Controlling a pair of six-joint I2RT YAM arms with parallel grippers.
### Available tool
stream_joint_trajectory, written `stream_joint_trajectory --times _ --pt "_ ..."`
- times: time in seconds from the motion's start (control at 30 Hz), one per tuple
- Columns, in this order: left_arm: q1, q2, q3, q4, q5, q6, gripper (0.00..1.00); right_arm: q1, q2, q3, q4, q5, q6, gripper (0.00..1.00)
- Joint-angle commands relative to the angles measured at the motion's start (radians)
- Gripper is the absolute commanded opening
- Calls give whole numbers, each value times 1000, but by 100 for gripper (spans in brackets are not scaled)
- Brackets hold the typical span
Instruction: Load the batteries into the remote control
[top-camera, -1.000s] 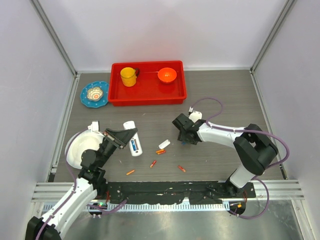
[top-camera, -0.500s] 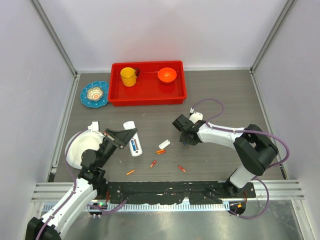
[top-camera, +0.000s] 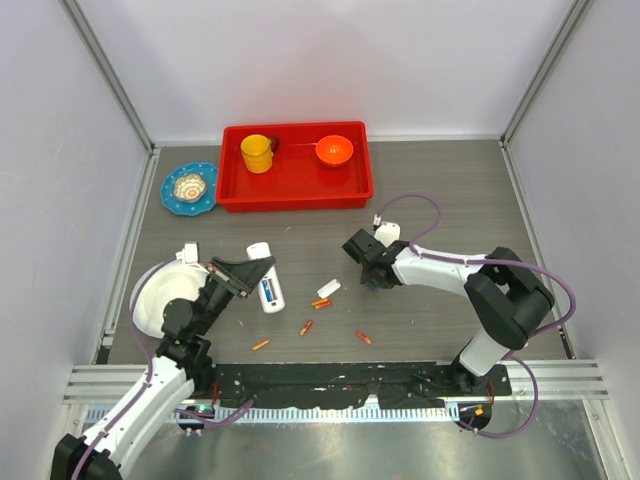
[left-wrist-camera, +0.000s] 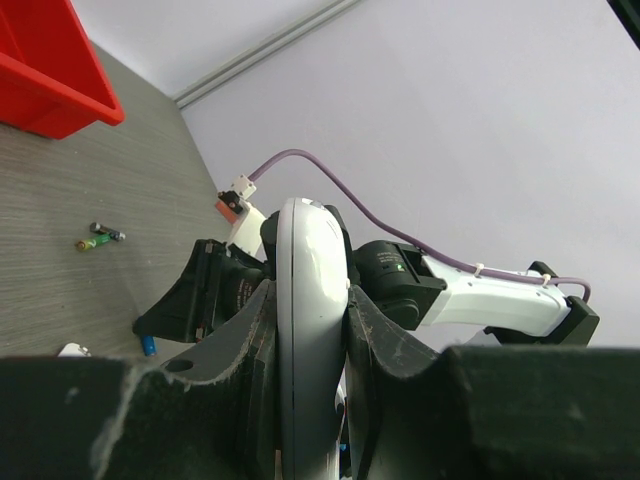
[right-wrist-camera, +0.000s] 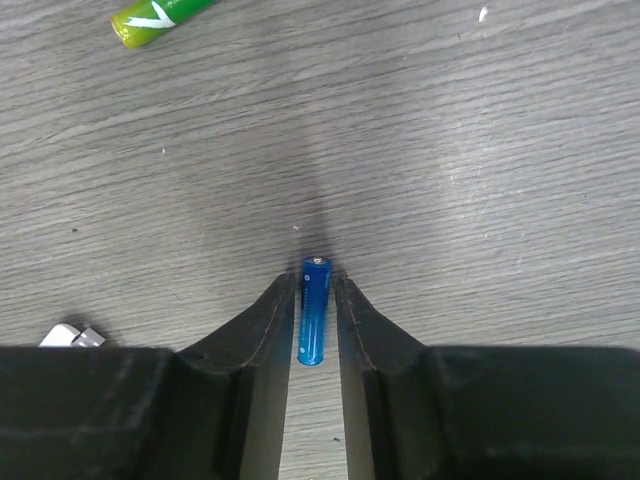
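Note:
My left gripper (left-wrist-camera: 312, 400) is shut on the remote control (left-wrist-camera: 312, 300), a slim white oblong held on edge between the jaws. From above, the remote control (top-camera: 266, 284) lies slanted left of centre at the left gripper (top-camera: 252, 270). My right gripper (right-wrist-camera: 315, 300) is down at the table, open, its fingers narrowly straddling a blue battery (right-wrist-camera: 314, 325) that lies flat with thin gaps on both sides. The top view shows this right gripper (top-camera: 371, 283) at mid-table. Orange batteries (top-camera: 321, 302) lie scattered nearby, beside a small white cover piece (top-camera: 328, 288).
A red tray (top-camera: 295, 190) at the back holds a yellow cup (top-camera: 257, 153) and an orange bowl (top-camera: 335, 150). A blue dish (top-camera: 190, 188) sits left of it. A white plate (top-camera: 158, 295) lies under my left arm. A green battery (right-wrist-camera: 165, 17) lies beyond the right gripper.
The right gripper's fingers have narrowed around the blue battery and the arm has shifted slightly. The left gripper still holds the remote control in the same place.

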Motion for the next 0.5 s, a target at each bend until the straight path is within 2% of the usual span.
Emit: stream_joint_trajectory --times 0.0,0.23,0.47 --pt "-4 -6 -127 23 -17 2 0 2 29 13 -17 44 -76 33" --pt "-4 0 -127 19 -21 5 0 -4 59 38 -24 48 -87 35" --pt "-6 1 -125 14 -21 10 0 -16 64 48 -18 40 -98 30"
